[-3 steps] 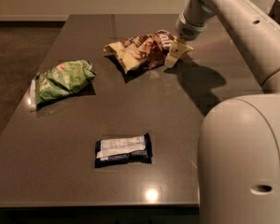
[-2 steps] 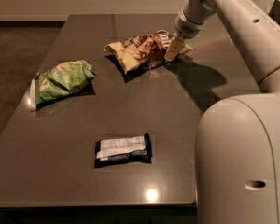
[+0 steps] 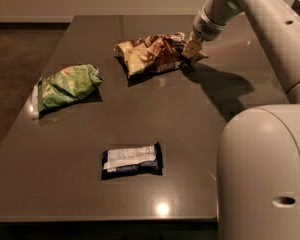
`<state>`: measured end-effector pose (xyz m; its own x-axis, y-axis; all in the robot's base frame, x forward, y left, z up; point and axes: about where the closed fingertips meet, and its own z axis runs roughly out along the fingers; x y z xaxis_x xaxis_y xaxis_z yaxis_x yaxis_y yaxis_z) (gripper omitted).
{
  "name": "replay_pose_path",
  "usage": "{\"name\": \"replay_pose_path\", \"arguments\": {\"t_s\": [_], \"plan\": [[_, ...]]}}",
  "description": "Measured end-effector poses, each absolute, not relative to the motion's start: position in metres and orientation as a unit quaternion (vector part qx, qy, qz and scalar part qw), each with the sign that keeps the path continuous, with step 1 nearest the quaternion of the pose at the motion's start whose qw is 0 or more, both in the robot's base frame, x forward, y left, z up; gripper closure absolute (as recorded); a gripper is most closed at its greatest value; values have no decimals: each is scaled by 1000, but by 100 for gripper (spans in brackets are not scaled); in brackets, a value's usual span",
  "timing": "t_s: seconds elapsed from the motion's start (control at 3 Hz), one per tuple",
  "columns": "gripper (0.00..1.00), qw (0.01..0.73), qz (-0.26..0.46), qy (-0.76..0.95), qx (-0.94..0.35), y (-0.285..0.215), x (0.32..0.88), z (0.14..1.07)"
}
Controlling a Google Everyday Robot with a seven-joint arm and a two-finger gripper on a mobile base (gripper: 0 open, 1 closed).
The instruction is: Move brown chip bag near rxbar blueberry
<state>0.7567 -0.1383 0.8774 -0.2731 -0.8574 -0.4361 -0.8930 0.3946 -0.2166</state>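
Observation:
The brown chip bag (image 3: pixel 149 55) lies crumpled on the far middle of the dark table (image 3: pixel 190 134). My gripper (image 3: pixel 191 50) reaches down from the upper right and sits right at the bag's right end, touching or nearly touching it. The rxbar blueberry (image 3: pixel 132 160), a small navy bar with a white label, lies flat near the table's front edge, well in front of the bag and a little to its left.
A green chip bag (image 3: pixel 67 85) lies at the table's left side. My white arm (image 3: pixel 270 24) crosses the upper right, and my large white body (image 3: pixel 262 174) fills the lower right. The table's left edge drops to a dark floor (image 3: pixel 15 59).
My gripper has shifted slightly right, still at the brown bag's right end. The brown bag has shifted slightly right; the green bag and the bar have not moved.

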Motion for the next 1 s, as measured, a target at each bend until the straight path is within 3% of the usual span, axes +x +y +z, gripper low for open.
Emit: {"name": "replay_pose_path", "arguments": {"t_s": [0.33, 1.0], "plan": [[100, 258, 53, 795, -547, -147, 741, 887], [100, 264, 107, 777, -562, -175, 675, 907]]}}
